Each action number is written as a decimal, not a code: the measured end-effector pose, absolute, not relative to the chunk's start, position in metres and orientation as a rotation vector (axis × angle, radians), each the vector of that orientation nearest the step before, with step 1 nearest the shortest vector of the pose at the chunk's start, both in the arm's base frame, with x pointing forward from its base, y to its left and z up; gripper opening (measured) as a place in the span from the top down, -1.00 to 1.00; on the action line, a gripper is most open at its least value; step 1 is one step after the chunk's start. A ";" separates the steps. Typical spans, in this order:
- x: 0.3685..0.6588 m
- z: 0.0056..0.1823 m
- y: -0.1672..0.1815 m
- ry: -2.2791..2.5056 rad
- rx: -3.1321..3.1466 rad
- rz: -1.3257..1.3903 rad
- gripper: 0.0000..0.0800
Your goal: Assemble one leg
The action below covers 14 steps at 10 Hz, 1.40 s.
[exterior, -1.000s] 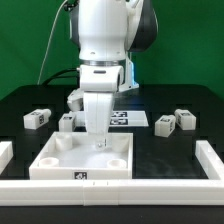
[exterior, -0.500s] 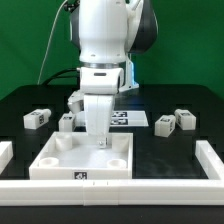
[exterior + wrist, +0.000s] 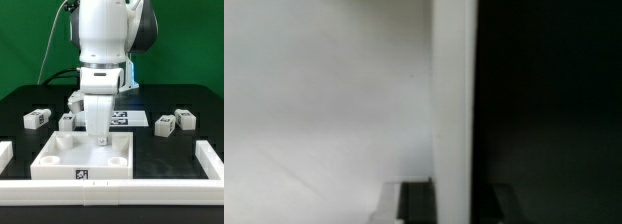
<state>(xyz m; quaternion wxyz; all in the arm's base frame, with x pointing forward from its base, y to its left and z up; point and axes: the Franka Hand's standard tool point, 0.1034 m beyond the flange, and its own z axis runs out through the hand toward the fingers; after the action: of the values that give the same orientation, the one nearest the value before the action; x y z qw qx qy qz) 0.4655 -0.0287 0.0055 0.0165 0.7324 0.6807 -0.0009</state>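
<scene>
Pincer [image 3: 100,138]: pointing straight down inside the white panel [image 3: 60,166], tips near its floor. It is nearly shut, most likely on something.
Nearest leg [image 3: 67,122]: loose on the desk [image 3: 170,150], just behind the panel, to the exterior view's left of the pincer.
Second leg [image 3: 38,118]: farther that way.
Third leg [image 3: 165,123], fourth leg [image 3: 185,118]: on the opposite side.
Judgement: the third and fourth legs lie close together, so grasping one may bump the other.

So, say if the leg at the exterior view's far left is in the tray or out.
Out: the leg lies on the black table, beyond the tray rim.
</scene>
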 end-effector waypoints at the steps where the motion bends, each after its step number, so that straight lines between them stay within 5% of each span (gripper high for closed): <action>1: 0.465 0.006 -0.029 2.116 2.277 -0.003 0.86; 5: 0.466 0.006 -0.028 2.127 2.269 -0.005 0.86; 14: 0.492 0.006 0.065 2.226 2.208 0.019 0.85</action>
<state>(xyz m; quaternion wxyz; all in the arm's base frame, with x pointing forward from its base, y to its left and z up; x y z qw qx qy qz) 0.4919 0.0647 0.0062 0.0032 0.7043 0.7099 0.0061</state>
